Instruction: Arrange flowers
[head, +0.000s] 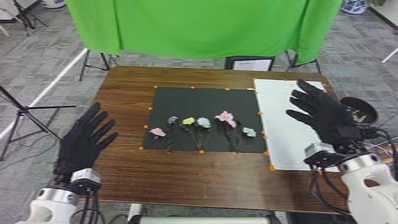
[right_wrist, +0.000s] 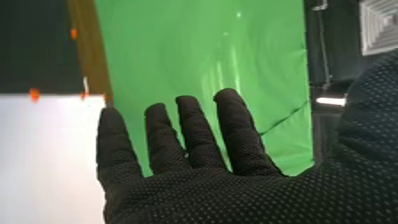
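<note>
Several artificial flowers lie in a row on the black mat (head: 200, 102) in the head view: a pink flower (head: 157, 132) at the left, a small grey-blue flower, a yellow flower (head: 188, 121), a pale blue flower (head: 203, 122), a larger pink flower (head: 226, 118) and a whitish flower (head: 249, 132) at the right. My left hand (head: 82, 140) is open at the table's left edge, apart from the flowers. Over the white sheet (head: 289, 150) on the right is my right hand (head: 330, 117), open and holding nothing. In the right wrist view, the right hand (right_wrist: 204, 192) has its fingers straight.
The brown wooden table (head: 195, 177) carries the mat and sheet, with small orange markers along their edges. A round dark object (head: 359, 109) stands beside the right hand. Behind the table hangs a green cloth (head: 200, 27). A tripod (head: 27, 107) stands at the left.
</note>
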